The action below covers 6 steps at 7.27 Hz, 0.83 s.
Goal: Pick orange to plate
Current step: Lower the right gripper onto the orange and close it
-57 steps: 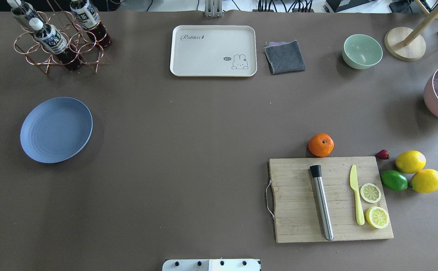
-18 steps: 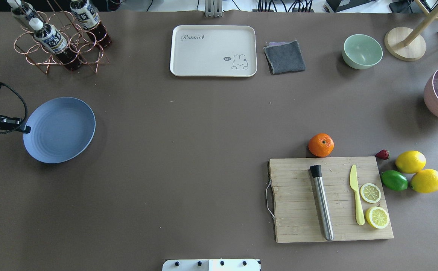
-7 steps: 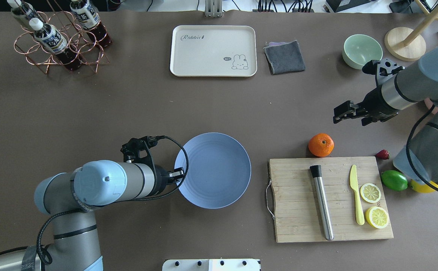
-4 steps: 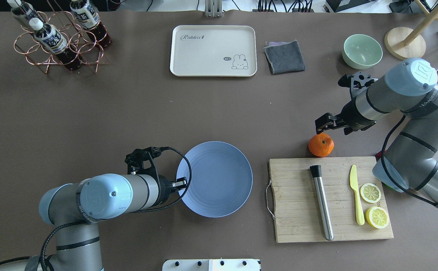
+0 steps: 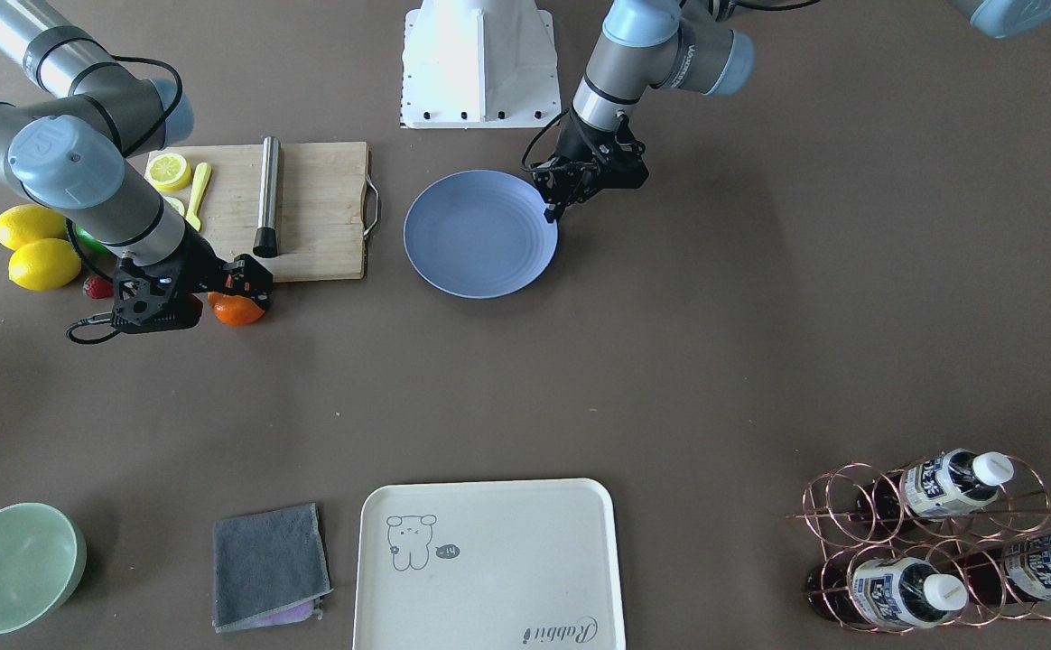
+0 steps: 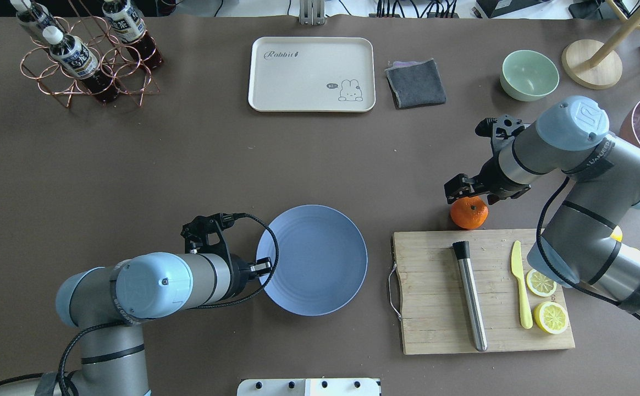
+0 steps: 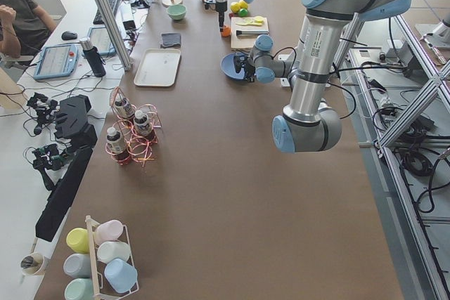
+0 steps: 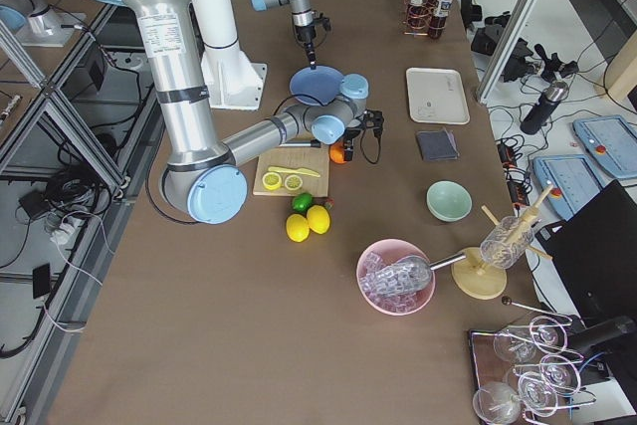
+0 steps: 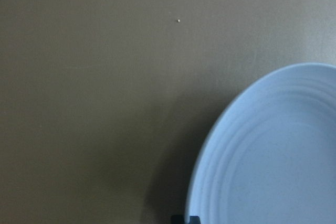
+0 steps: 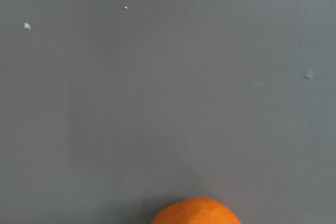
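Observation:
The orange [image 6: 470, 214] rests on the table just beyond the far edge of the wooden cutting board [image 6: 435, 291]. My right gripper [image 6: 459, 190] hovers open right over its far-left side, one finger on either side; in the front-facing view the right gripper [image 5: 250, 278] overlaps the orange [image 5: 238, 310]. The right wrist view catches only the orange's top [image 10: 197, 211]. The periwinkle plate [image 6: 320, 258] lies at the table's middle, left of the board. My left gripper [image 6: 262, 267] is shut on the plate's left rim. In the left wrist view the plate [image 9: 273, 161] fills the lower right.
On the board lie a steel muddler [image 6: 471, 297], a yellow knife [image 6: 520, 286] and lemon slices [image 6: 541, 282]. Two whole lemons [image 5: 33, 244] lie beyond the right arm. At the far side stand a cream tray [image 6: 312, 74], grey cloth [image 6: 416, 82], mint bowl [image 6: 529, 74] and bottle rack [image 6: 86, 55].
The left gripper took the plate's rim and dragged it from the far left to the middle. The right arm came in and moved down-left onto the orange.

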### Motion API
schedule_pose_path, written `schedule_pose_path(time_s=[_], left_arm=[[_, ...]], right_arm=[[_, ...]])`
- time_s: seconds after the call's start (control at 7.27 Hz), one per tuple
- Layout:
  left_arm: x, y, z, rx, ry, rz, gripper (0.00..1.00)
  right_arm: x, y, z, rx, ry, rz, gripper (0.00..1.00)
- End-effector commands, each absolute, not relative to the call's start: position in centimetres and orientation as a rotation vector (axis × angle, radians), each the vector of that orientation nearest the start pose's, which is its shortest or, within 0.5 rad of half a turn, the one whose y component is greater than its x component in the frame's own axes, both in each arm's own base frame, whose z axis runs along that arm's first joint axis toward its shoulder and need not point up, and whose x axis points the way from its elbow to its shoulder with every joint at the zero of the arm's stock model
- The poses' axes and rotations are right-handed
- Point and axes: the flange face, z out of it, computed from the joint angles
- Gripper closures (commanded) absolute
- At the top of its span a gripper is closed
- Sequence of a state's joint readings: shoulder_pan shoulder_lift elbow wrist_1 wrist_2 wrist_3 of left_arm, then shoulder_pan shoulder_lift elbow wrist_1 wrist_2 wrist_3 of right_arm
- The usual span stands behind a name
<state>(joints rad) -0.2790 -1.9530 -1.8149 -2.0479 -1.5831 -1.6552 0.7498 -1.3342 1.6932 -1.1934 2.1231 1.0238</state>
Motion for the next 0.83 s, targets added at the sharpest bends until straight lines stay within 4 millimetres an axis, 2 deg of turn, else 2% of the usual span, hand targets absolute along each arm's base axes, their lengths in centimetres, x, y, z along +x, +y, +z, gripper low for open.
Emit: schedule_pose_path(time_s=[0.0, 0.14, 0.55, 0.69], left_arm=[[55.1, -29.5, 28.4, 0.097, 1.103, -0.319, 0.46], [55.1, -29.5, 28.3, 0.098, 1.104, -0.32, 0.29], [55.0, -29.6, 28.2, 0.097, 1.106, -0.324, 0.25], [54.9, -29.6, 28.1, 0.098, 1.107, -0.324, 0.25]], right_arm=[[-38.2, -46.3, 44.3, 0.012, -0.872, -0.021, 0.03], [-38.5, -46.1, 44.3, 0.007, -0.873, -0.023, 0.03], [-39.6, -45.2, 43.9, -0.004, -0.878, -0.039, 0.05], [-39.6, -45.1, 44.0, -0.003, -0.877, -0.043, 0.15]])
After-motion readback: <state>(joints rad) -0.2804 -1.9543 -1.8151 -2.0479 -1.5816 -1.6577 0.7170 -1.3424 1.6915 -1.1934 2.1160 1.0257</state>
